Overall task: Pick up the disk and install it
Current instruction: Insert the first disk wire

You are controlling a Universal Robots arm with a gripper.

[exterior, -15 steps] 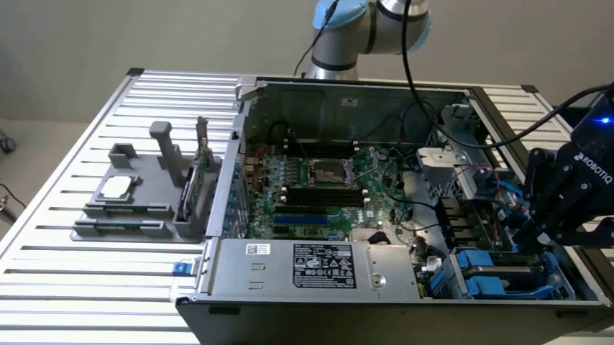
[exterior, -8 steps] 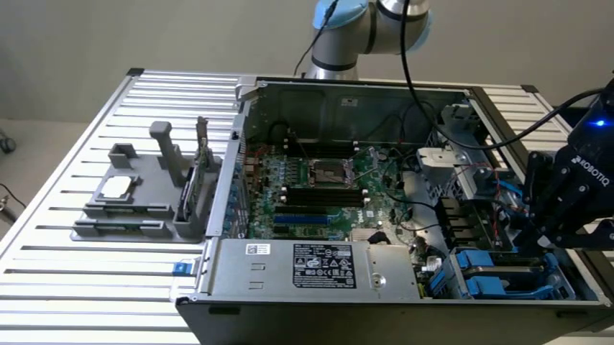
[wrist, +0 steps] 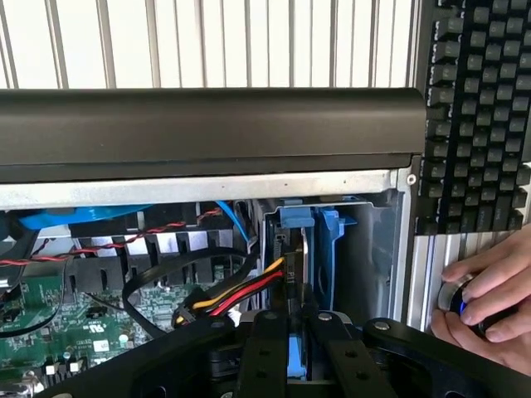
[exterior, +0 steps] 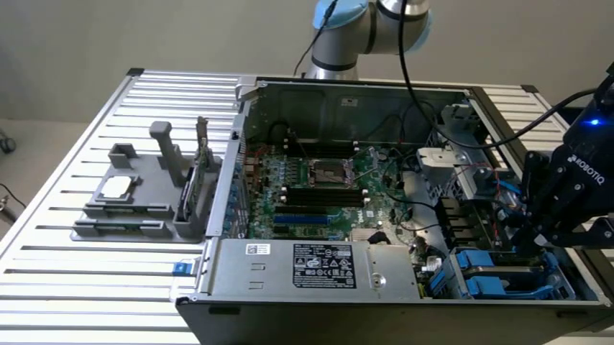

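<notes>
Slatted metal table (exterior: pixel 57 215) beneath an open computer case (exterior: pixel 317 108), with a keyboard (wrist: pixel 473 108) lying outside the case wall and a person's hand (wrist: pixel 489 303) resting on a lit knob beside it. Low over the drive bay (exterior: pixel 499 277), at the exterior view's right, hangs the gripper (wrist: pixel 297 332): fingers drawn narrow and, by the look of it, pinched on the blue carrier edge of the disk (wrist: pixel 319 240), which stands upright in the bay slot against the case wall.

Seating step, probably, and close to done. Best handled by pushing straight along the slot, with no twist, so the carrier rails slide rather than jam. Watch the red, yellow and black cable bundle (wrist: pixel 241 294) just beside the bay; steer clear of snagging it. Grip firm but on the frame only.
</notes>
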